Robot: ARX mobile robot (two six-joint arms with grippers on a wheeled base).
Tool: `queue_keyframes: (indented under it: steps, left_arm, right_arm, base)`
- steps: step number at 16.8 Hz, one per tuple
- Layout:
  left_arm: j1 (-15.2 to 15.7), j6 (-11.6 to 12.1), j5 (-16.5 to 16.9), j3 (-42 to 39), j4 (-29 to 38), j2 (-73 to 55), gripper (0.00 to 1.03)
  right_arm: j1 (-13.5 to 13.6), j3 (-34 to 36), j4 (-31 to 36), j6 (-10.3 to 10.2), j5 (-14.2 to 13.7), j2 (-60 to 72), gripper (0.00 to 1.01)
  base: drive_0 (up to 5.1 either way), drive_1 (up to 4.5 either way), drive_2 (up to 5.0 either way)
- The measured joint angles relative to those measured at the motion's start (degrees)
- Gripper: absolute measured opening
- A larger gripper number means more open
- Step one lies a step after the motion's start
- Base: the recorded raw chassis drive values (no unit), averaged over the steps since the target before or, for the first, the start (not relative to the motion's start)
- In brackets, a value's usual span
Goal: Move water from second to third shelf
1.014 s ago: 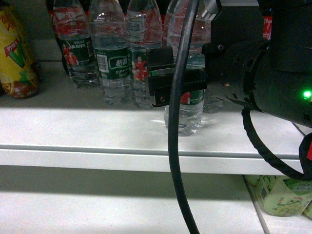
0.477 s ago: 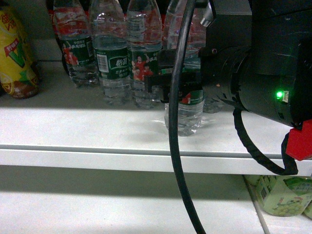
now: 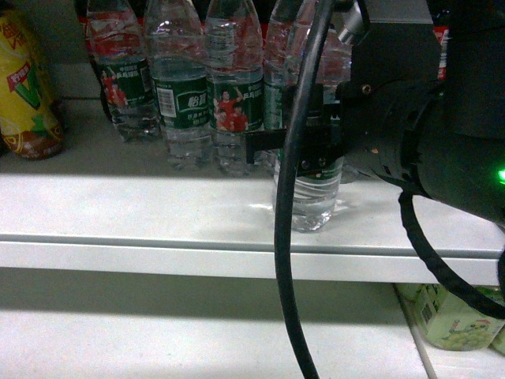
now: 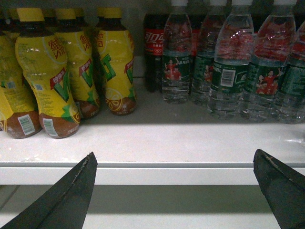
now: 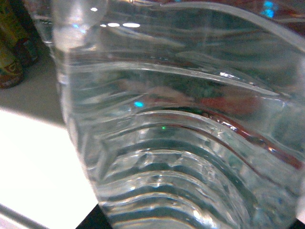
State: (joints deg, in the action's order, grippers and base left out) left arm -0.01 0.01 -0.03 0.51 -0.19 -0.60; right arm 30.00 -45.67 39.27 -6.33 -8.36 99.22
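Right end effector (image 3: 296, 150) encloses the water bottle (image 3: 306, 201) at label height; jaws appear closed on it, though cable partly hides contact. Bottle stands upright, long axis vertical, at the shelf (image 3: 158, 213) front edge, at 5 o'clock from its row. Left end effector (image 4: 174, 191) stands wide open, empty, farther away. Head view shows at least five water bottles.
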Motion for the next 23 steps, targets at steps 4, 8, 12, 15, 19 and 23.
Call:
queue_keyframes:
  steps: [4, 8, 12, 15, 19, 23]
  left_arm:
    - [0.0, 0.0, 0.0, 0.0, 0.0, 0.0, 0.98]
    - [0.0, 0.0, 0.0, 0.0, 0.0, 0.0, 0.98]
    - [0.0, 0.0, 0.0, 0.0, 0.0, 0.0, 0.98]
    - [0.0, 0.0, 0.0, 0.0, 0.0, 0.0, 0.98]
    - [0.0, 0.0, 0.0, 0.0, 0.0, 0.0, 0.98]
    - [0.0, 0.0, 0.0, 0.0, 0.0, 0.0, 0.98]
  right_arm:
    - [0.0, 7.3, -1.6, 2.0, 1.9, -7.7, 0.41]
    - [-2.0, 15.8, -2.8, 3.4, 5.3, -16.9, 0.41]
    - [-6.3, 23.4, -4.4, 3.4, 7.3, -28.7, 0.41]
    - [-11.5, 26.7, -8.7, 2.9, 11.0, -37.9, 0.41]
    - [-19.7, 28.3, -18.3, 2.3, 14.9, -49.9, 0.41]
    - [-25.9, 28.3, -23.0, 2.3, 16.1, -54.4, 0.41]
  base:
    - [0.0, 0.0, 0.0]
    - [0.0, 0.0, 0.0]
    - [0.0, 0.0, 0.0]
    - [0.0, 0.0, 0.0]
    - [0.0, 0.0, 0.0]
    - [0.0, 0.0, 0.0]
